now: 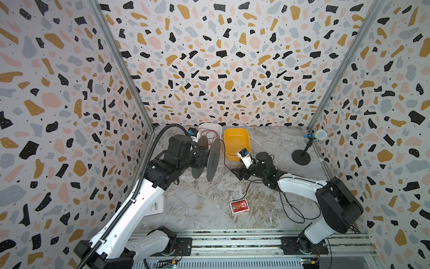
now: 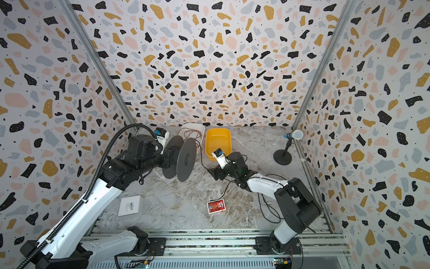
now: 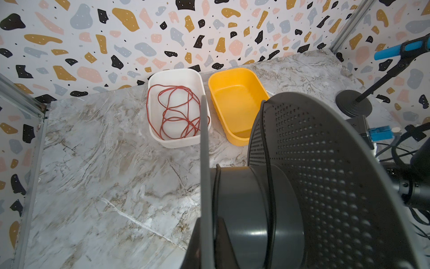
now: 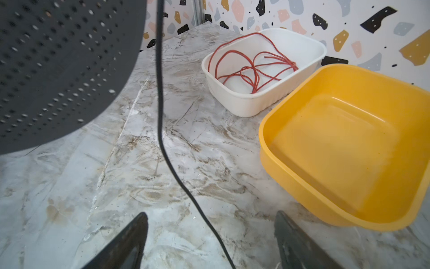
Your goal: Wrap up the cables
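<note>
Wrapping looked barely begun to us: about one turn of thin black cable [image 3: 217, 186] circled the grey perforated spool [image 1: 213, 160] clamped in our left claw [image 1: 199, 158]; the rest lay on the marbled surface [image 4: 69, 186], our right claw [image 4: 211, 214] spread around it.

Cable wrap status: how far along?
Done: a turn of black cord sits on the spool hub. In hand: left gripper jaws clamp the spool's flange; right gripper jaws stand open astride the cord. Left: most cord lies loose on the table.

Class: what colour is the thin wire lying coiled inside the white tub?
The thin wire is reddish-brown; it shows clearest in the right wrist view.
</note>
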You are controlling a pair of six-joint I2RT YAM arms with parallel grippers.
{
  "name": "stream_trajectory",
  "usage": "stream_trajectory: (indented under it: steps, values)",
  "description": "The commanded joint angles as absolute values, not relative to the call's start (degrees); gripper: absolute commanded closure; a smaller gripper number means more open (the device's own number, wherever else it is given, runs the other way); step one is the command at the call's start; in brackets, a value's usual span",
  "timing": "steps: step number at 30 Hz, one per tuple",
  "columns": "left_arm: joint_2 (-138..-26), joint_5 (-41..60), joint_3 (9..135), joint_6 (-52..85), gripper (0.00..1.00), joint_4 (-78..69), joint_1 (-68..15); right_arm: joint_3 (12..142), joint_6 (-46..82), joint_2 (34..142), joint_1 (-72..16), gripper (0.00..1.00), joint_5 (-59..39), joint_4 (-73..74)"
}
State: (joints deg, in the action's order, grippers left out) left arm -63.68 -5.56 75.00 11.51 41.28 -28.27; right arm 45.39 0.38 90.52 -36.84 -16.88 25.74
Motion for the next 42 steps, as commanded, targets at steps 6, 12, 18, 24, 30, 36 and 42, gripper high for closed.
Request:
stream_trajectory:
  steps: [6,12,18,24,30,36,42]
  values:
    - [-63.8,-2.7,79.2,12.9,1.0,39.0,-27.2,42.5,-6.0,93.8,-42.1,0.2,-9.0,37.9]
    - [-64.0,-0.3,79.9,12.8,1.0,39.4,-26.5,41.4,-7.6,98.3,-43.1,0.26,-9.2,44.7]
    - [-63.8,0.2,80.8,12.5,1.0,40.4,-25.6,43.6,-8.0,103.4,-43.2,0.33,-5.8,47.5]
    - [-63.7,1.7,80.7,12.5,1.0,40.2,-24.7,44.2,-7.9,105.8,-43.2,0.4,-3.7,49.2]
    - [-64.0,3.6,80.5,12.3,1.0,39.2,-22.3,44.0,-6.2,106.3,-43.3,0.76,-0.3,49.9]
    - [-65.1,11.4,76.8,14.8,1.0,33.7,-18.7,44.8,-2.7,106.8,-43.7,1.0,5.1,48.0]
    - [-64.5,12.4,74.6,17.4,1.0,30.1,-15.9,46.8,0.0,106.5,-44.4,1.0,9.4,42.4]
